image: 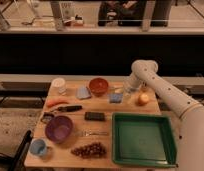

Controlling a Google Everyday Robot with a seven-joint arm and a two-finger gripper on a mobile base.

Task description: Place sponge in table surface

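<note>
The light-blue sponge [115, 98] is held in my gripper above the tan wooden table surface [106, 125], just right of the orange bowl [98, 86]. My gripper [126, 93] hangs at the end of the white arm [155, 85], right beside the sponge's right edge and slightly above it, near the table's back edge.
A grey-blue lump [83, 92] and a white cup [58, 85] stand at the back left. A yellow-orange fruit [142, 99] lies right of the gripper. A green tray [142, 138] fills the front right. A dark block [94, 116], purple bowl [58, 128], blue cup [38, 147] and grapes [90, 149] lie further forward.
</note>
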